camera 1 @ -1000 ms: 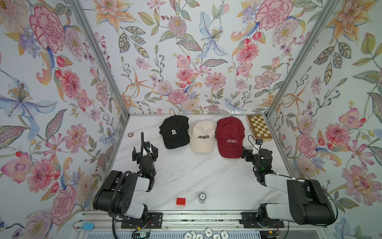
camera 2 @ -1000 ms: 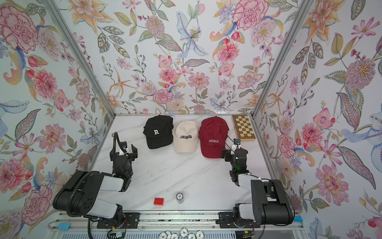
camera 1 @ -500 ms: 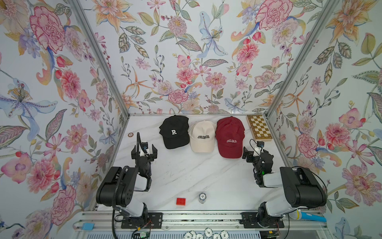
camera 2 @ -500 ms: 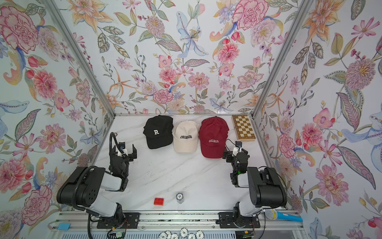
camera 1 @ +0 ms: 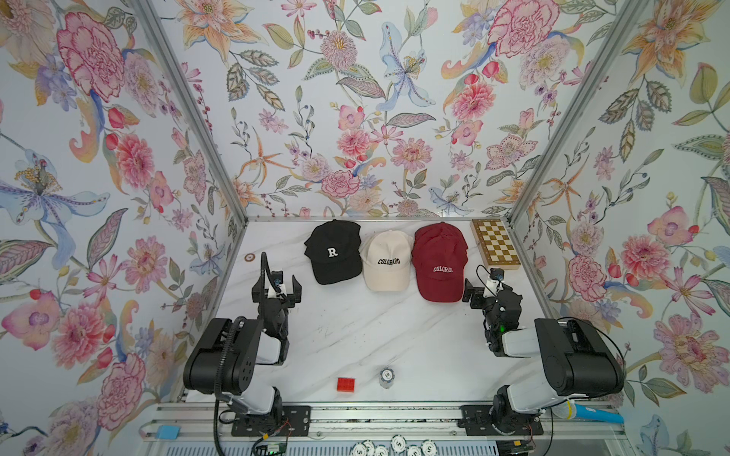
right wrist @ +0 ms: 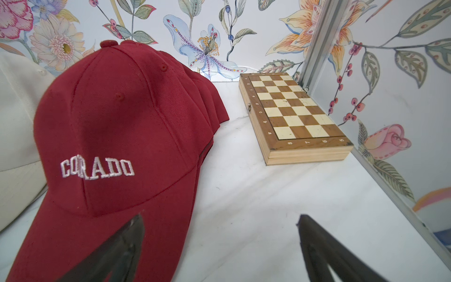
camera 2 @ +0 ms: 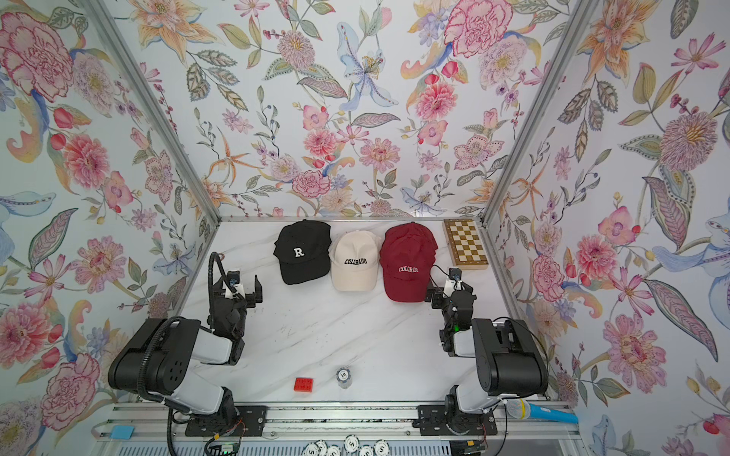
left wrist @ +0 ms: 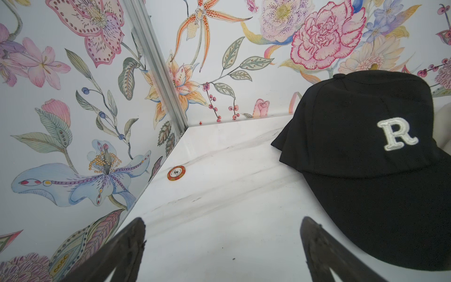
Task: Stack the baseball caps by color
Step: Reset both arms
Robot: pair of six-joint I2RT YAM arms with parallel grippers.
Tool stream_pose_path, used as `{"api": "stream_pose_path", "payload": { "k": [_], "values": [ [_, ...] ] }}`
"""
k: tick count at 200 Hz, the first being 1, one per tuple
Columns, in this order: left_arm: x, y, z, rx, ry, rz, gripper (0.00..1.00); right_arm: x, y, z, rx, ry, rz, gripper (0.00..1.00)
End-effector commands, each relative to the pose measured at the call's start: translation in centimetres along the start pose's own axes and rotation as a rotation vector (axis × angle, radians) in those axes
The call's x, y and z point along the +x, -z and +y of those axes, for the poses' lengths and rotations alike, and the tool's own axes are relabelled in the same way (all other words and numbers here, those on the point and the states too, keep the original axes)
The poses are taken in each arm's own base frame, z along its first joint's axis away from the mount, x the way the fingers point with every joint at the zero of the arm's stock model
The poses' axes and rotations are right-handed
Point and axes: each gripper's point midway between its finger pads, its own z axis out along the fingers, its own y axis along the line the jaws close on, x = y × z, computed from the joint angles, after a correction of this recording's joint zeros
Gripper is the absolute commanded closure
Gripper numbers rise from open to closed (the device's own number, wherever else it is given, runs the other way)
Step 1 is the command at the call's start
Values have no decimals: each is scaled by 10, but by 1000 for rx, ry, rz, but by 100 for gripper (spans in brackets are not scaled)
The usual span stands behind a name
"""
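Note:
Three piles of baseball caps lie in a row at the back of the white table in both top views. A black cap (camera 1: 335,252) (left wrist: 366,158) with a white "R" is on the left. A cream "COLORADO" cap (camera 1: 387,260) (right wrist: 14,122) is in the middle. A dark red "COLORADO" cap (camera 1: 439,260) (right wrist: 117,136) is on the right, with more red caps layered under it. My left gripper (camera 1: 277,290) (left wrist: 222,227) is open over bare table, near the black brim. My right gripper (camera 1: 488,294) (right wrist: 219,224) is open and holds nothing. One of its fingers overlaps the red brim's edge.
A folded wooden chessboard (camera 1: 495,244) (right wrist: 292,109) lies in the back right corner. An orange chip (camera 1: 248,257) (left wrist: 176,173) sits by the left wall. A red brick (camera 1: 345,384) and a small chip stack (camera 1: 386,377) stand near the front edge. Floral walls close three sides.
The right arm's rear links have folded up closer behind its gripper, and the left arm has folded in slightly. Both grippers stay open and the caps have not moved.

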Motion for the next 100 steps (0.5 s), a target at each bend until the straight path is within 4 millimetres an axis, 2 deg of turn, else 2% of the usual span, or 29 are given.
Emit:
{"api": "stream_pose_path", "payload": {
  "k": [1,100],
  "values": [
    [-7,-2,-2,14,17,-25,0,-7,-2,1,2,12,-20,1],
    [-7,-2,-1,14,18,-26,0,-6,-3,3,3,20,-15,1]
  ]
}}
